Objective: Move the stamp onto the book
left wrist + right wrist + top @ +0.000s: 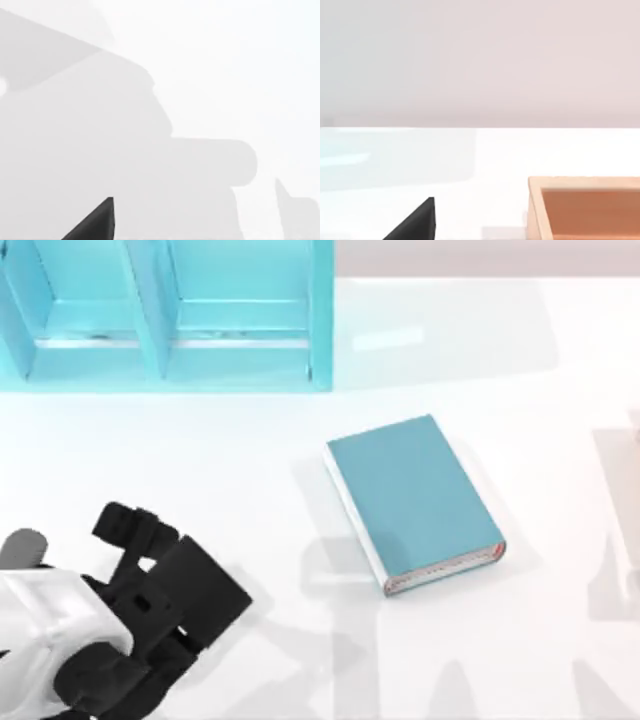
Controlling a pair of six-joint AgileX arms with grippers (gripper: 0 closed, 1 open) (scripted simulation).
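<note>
1. There is a hollow tan-orange box, not the stamp, at the lower right of the right wrist view, resting on the white table (250,460). It is cut by the frame edge. If it is taken for the stamp, the reach goes to the wrong thing.
2. The book (412,502) lies flat at centre right of the top view, its cover bare and its page edges towards the lower right. It sits askew, so a stamp set down near an edge could tip off.
3. The right gripper (415,222) shows as a dark wedge at the lower edge of its wrist view, apart from the tan piece. I cannot tell whether it is spread or clenched. Closing off-centre could nudge the stamp away.
4. The left gripper (165,560) hangs at the lower left of the top view, well apart from the book, with nothing seen in it. Its state I cannot tell either.
5. The turquoise shelf unit (170,310) fills the upper left, away from any likely path.
</note>
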